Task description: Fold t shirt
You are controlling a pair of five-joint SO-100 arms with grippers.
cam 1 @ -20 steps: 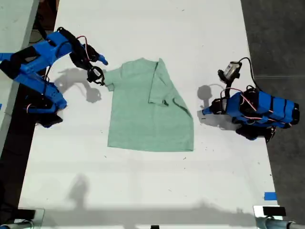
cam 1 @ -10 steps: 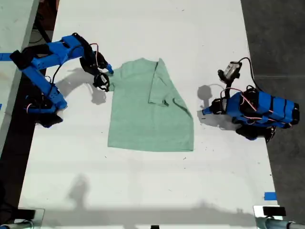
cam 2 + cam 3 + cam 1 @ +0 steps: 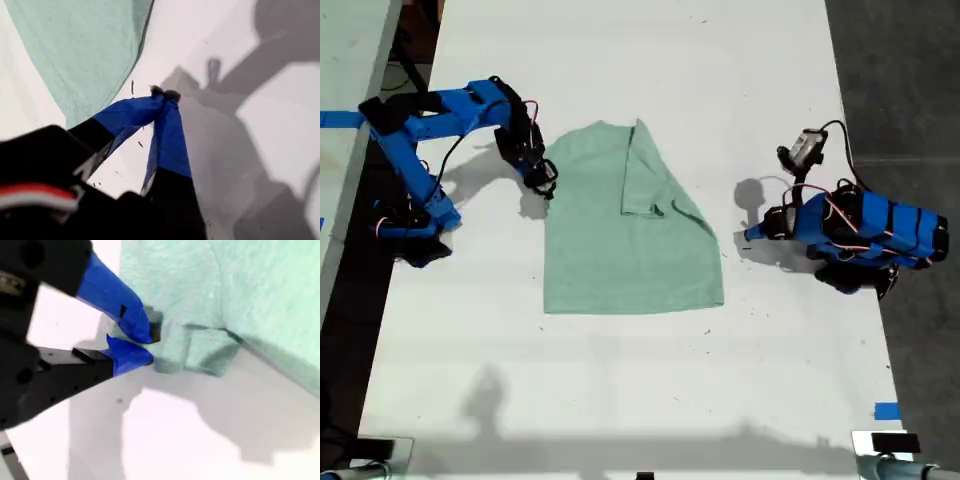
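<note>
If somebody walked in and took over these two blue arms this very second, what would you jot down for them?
My second gripper: shut on the t shirt, pinching a bunched sleeve edge at the exterior view's left.
My first gripper: shut, empty, over the bare table beside the cloth; that arm sits folded at the exterior view's right.
Done: one side is already folded over onto the body.
Left: fold in the pinched side, probably carrying it across, then fold the length and smooth it.

No words, numbers, labels or brand marks can be read anywhere, neither on the t shirt [image 3: 625,235], which is plain, nor on the blue arms beside it.
</note>
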